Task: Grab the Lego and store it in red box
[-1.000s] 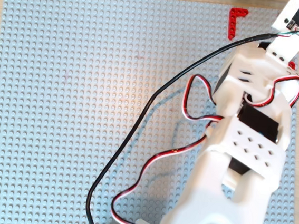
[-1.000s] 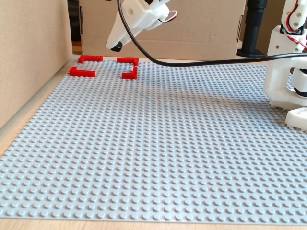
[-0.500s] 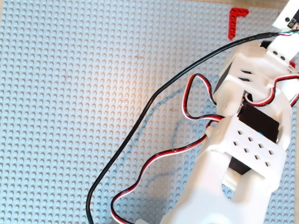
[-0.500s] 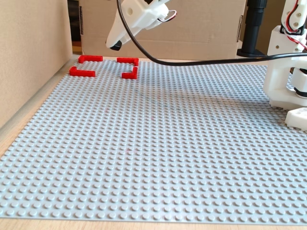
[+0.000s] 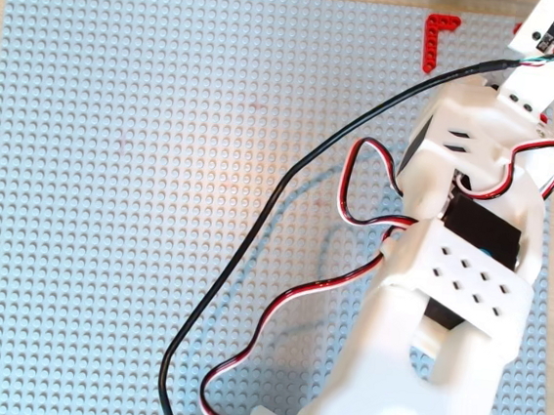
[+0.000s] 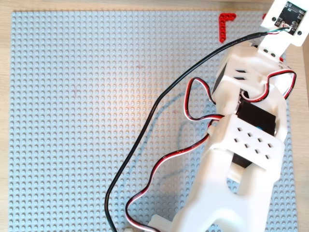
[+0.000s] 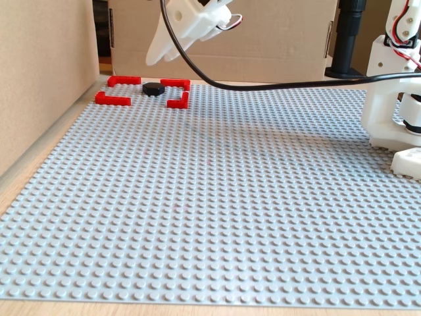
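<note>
Your small glossy black hexagonal Lego piece [image 7: 153, 88] lies flat on the grey studded baseplate [image 7: 217, 210], inside the red box [image 7: 118, 99], the square outline of thin red studded corner brackets near the baseplate's far left corner in the fixed view. It sits near the middle of that outline, among the four brackets, and touches none as far as you can make out.

Your white two-finger gripper [image 7: 154, 60] hangs in the air above the box, tips pointing down and well clear of the piece. It carries nothing; how far the fingers are spread you cannot tell from this angle, since one pale finger hides the other.

In both overhead views the white arm [image 5: 444, 312] stretches up the baseplate's right side and covers most of the box, leaving one red corner bracket [image 5: 435, 36] showing by the top edge. A black cable [image 7: 276, 84] and a red-and-black wire pair [image 5: 357, 191] trail from the arm across the plate.
</note>
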